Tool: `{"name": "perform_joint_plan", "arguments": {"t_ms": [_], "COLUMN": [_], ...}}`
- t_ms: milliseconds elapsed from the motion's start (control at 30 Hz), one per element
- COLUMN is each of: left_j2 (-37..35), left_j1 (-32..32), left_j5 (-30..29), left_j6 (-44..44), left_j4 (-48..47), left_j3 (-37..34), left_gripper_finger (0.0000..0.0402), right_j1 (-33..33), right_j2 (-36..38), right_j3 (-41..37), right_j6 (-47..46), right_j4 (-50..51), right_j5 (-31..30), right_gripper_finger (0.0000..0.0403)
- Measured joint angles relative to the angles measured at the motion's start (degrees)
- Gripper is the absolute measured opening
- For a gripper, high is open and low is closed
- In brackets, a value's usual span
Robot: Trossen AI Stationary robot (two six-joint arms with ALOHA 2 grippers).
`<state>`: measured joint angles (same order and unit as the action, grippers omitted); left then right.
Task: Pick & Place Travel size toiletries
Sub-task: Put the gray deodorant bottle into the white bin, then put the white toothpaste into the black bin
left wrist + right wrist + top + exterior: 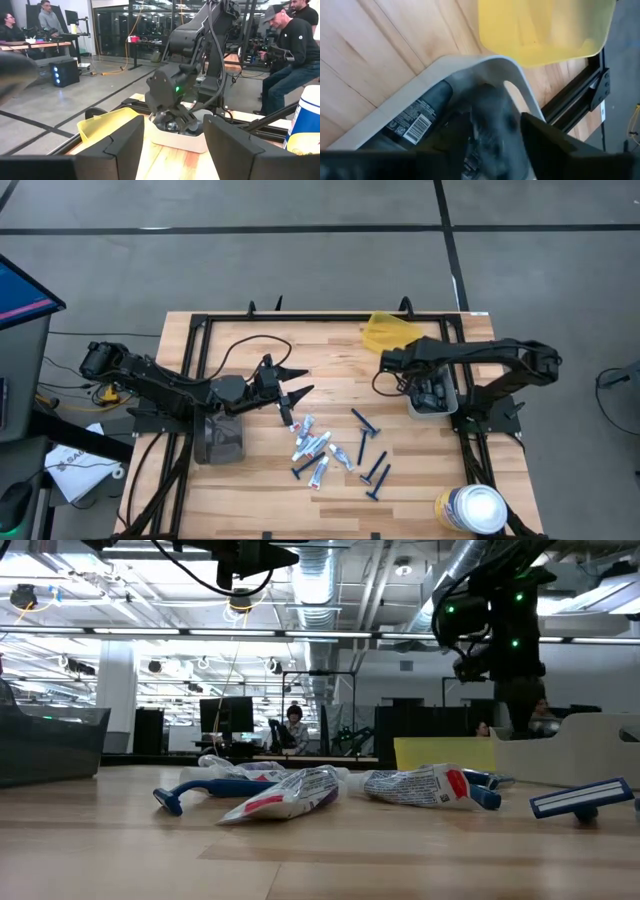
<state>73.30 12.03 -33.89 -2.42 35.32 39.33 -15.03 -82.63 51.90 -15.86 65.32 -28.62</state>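
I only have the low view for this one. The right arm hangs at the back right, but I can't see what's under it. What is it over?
Observer: From above, the right gripper sits down in a pale bin at the table's right side.
Operator: Anything in that bin?
Observer: Yes. The right wrist view shows a dark container with a barcode label lying inside.
Operator: And the left gripper?
Observer: The left gripper is open and empty, raised beside the scattered tubes and razors.
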Motion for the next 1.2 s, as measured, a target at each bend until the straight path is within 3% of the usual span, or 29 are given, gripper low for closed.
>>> {"name": "perform_joint_plan", "arguments": {"t_ms": [133,233,400,567,667,800,933,1200], "left_j2": [0.0,-1.24,-6.4,-10.11,-9.4,-5.69,-1.17,6.02], "left_j1": [0.0,0.11,0.11,0.11,0.11,0.11,-1.04,-9.7], "left_j5": [0.02,0.22,2.35,8.87,13.61,20.39,23.33,34.04], "left_j6": [-0.02,-1.43,-10.63,-22.13,-23.49,-12.09,-3.33,8.98], "left_j4": [-0.66,-4.75,-21.73,-40.36,-49.1,-51.07,-50.96,-50.45], "left_j3": [0.02,0.02,0.07,0.09,0.07,0.0,0.02,0.0], "left_gripper_finger": [0.0215,0.0224,0.0229,0.023,0.023,0.023,0.023,0.023], "right_j1": [0.0,0.46,2.82,8.14,13.29,20.56,26.91,33.78], "right_j2": [3.43,7.62,16.65,26.35,31.54,37.08,39.82,40.74], "right_j3": [0.57,2.49,7.32,10.49,10.48,9.43,8.78,8.79], "right_j6": [0.68,0.6,-2.64,-9.57,-11.96,-12.19,-12.74,-17.67], "right_j4": [0.08,0.04,-0.16,-2.79,-6.84,-11.87,-15.21,-16.29], "right_j5": [0.02,0.02,0.22,0.56,0.69,1.77,1.72,1.68], "right_gripper_finger": [0.0241,0.027,0.0276,0.0276,0.0276,0.0276,0.0276,0.0276]}}
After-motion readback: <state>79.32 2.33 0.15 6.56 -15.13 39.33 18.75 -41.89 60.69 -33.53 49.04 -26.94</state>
